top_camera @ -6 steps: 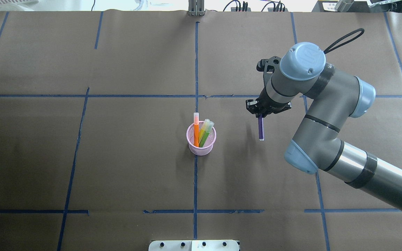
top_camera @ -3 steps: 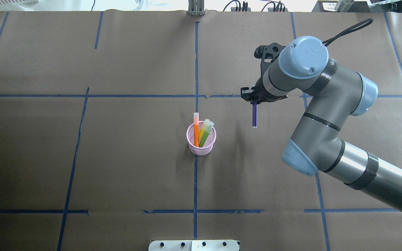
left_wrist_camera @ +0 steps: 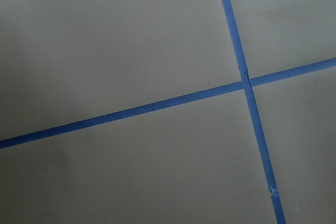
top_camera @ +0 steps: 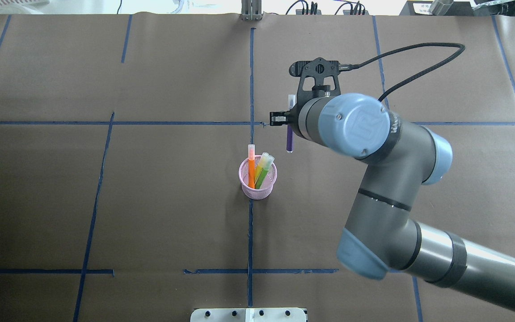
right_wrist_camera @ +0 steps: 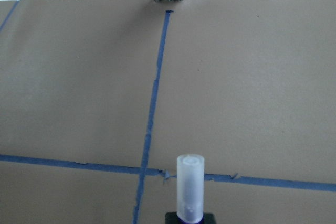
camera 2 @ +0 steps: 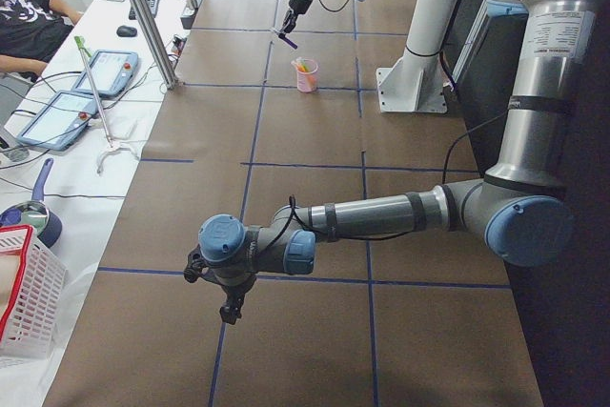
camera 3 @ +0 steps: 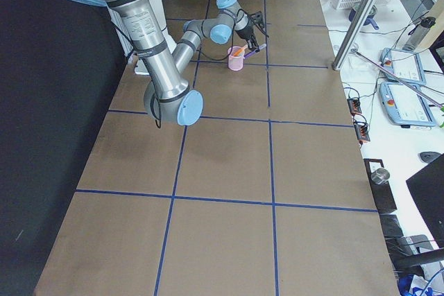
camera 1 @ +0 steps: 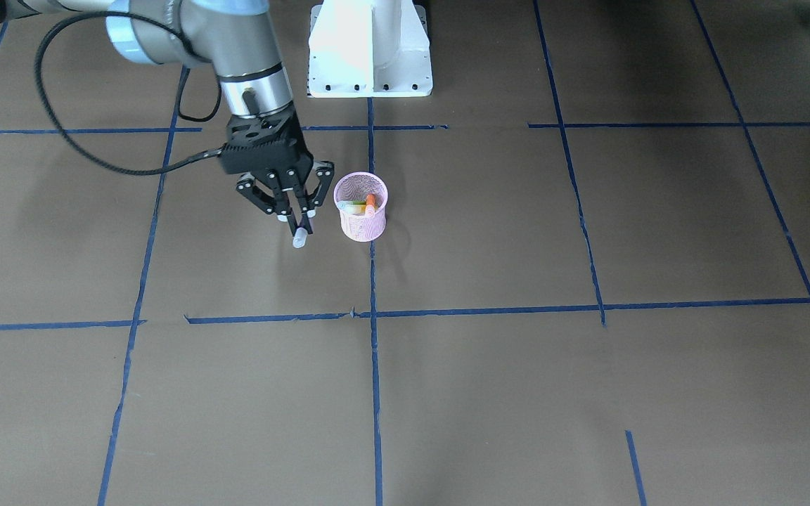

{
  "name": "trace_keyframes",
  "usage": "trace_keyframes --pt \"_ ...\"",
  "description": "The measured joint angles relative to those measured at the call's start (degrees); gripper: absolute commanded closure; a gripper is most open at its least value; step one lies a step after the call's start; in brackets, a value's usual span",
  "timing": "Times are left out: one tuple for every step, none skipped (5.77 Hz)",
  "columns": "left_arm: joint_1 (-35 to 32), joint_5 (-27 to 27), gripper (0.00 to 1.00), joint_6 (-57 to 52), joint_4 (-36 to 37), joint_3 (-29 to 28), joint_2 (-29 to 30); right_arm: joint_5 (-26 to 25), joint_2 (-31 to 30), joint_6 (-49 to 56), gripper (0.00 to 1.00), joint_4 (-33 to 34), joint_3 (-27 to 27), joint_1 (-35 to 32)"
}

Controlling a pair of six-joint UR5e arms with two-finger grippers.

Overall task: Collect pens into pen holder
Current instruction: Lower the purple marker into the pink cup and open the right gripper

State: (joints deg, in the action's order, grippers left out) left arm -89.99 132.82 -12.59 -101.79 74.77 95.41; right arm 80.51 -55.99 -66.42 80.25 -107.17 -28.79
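The pink mesh pen holder (top_camera: pixel 258 181) stands near the table's middle and also shows in the front view (camera 1: pixel 361 211). It holds an orange pen (top_camera: pixel 251 167), a green pen (top_camera: pixel 261 178) and a yellowish pen (top_camera: pixel 264 163). My right gripper (camera 1: pixel 297 223) is shut on the purple pen (top_camera: pixel 289 139) and holds it above the table, just right of and beyond the holder. The pen's pale cap (right_wrist_camera: pixel 189 187) points away from my base. My left gripper (camera 2: pixel 229 308) shows only in the exterior left view, low over the table's near end; I cannot tell whether it is open or shut.
Brown paper with blue tape lines (top_camera: pixel 250 89) covers the table. The white robot base (camera 1: pixel 370 49) stands on the near side of the holder. The right arm's black cable (top_camera: pixel 409 49) loops over the far right. The left wrist view shows only paper and tape (left_wrist_camera: pixel 157 106).
My right gripper has carried the purple pen left, closer to the holder, and the wrist has turned. The holder and its pens have not moved.
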Motion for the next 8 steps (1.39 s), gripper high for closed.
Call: trace_keyframes --pt "0.1 -0.1 0.00 0.0 0.2 0.0 0.0 -5.3 0.7 -0.1 1.00 0.0 -1.5 2.4" --pt "0.1 -0.1 0.00 0.0 0.3 -0.1 -0.2 -9.5 1.0 -0.1 1.00 0.0 -2.5 4.5" --pt "0.2 -0.1 0.00 0.0 0.4 -0.1 -0.3 -13.7 1.2 -0.4 1.00 -0.1 -2.8 7.1" --pt "0.2 -0.1 0.00 0.0 0.4 0.0 -0.4 -18.3 1.2 -1.3 1.00 -0.2 -2.6 10.6" --pt "0.3 -0.4 0.00 0.0 0.4 0.0 -0.4 -22.3 0.9 -2.3 1.00 -0.2 -2.3 13.9" --pt "0.3 -0.8 0.00 0.0 0.4 0.0 -0.4 -23.8 0.3 -2.8 1.00 -0.3 -1.9 15.6" --pt "0.3 -0.9 0.00 0.0 0.4 -0.1 -0.4 -24.2 -0.2 -3.3 1.00 -0.3 -1.4 16.2" --pt "0.3 -0.9 0.00 0.0 0.4 0.0 -0.4 -24.4 -0.8 -3.8 1.00 -0.4 -0.8 16.4"
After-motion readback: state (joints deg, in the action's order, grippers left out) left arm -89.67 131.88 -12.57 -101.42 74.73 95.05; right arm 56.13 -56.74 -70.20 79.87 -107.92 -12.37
